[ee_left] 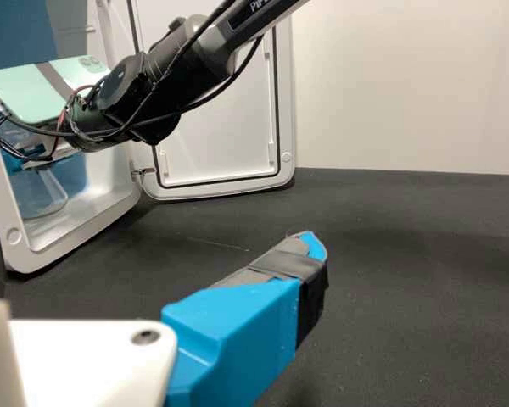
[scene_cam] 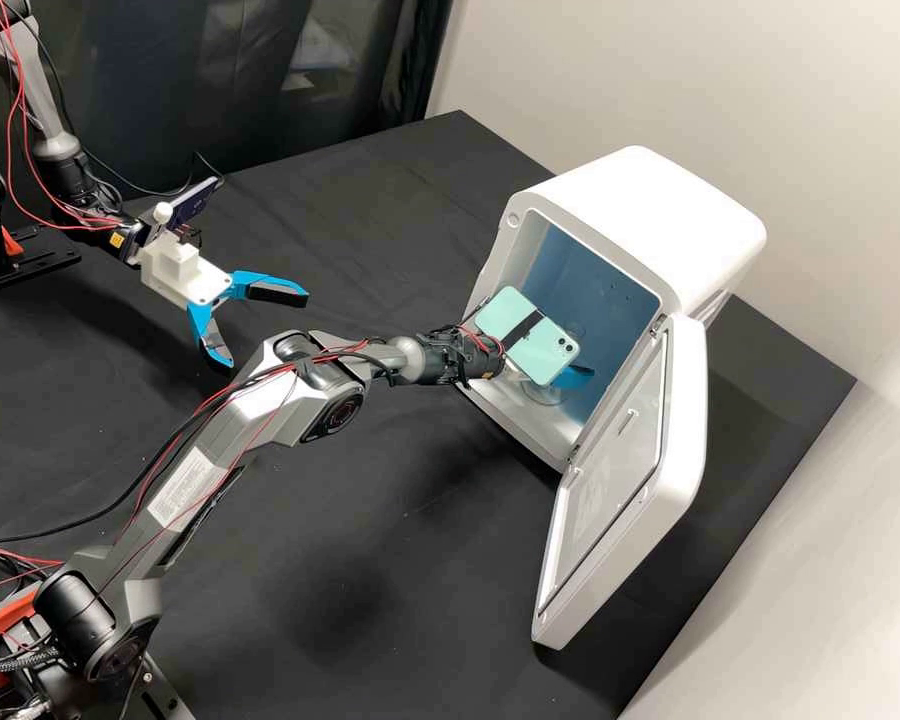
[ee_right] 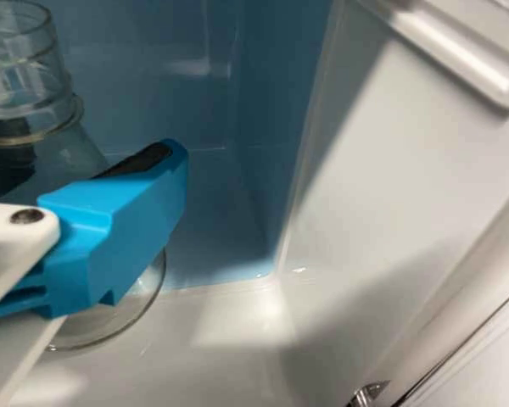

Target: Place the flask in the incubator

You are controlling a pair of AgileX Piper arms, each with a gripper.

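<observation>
Glass flask [ee_right: 30, 102] appeared seated on incubator [scene_cam: 660, 220] floor, right gripper [scene_cam: 562, 378] beside it, grip undeterminable; release and withdrawal judged outstanding. Left gripper [scene_cam: 262, 327] hung wide open over bench [scene_cam: 370, 200].

A clear glass conical flask [ee_right: 30, 102] with a wide, ribbed neck is seen upright inside the incubator [scene_cam: 660, 215], its round base set on the white floor close to the blue back wall. The incubator, a white rounded box with a blue-lined chamber, is placed toward the right side of the black bench [scene_cam: 390, 560]. Its door [scene_cam: 620, 480] is swung wide open and stands beside the opening
</observation>
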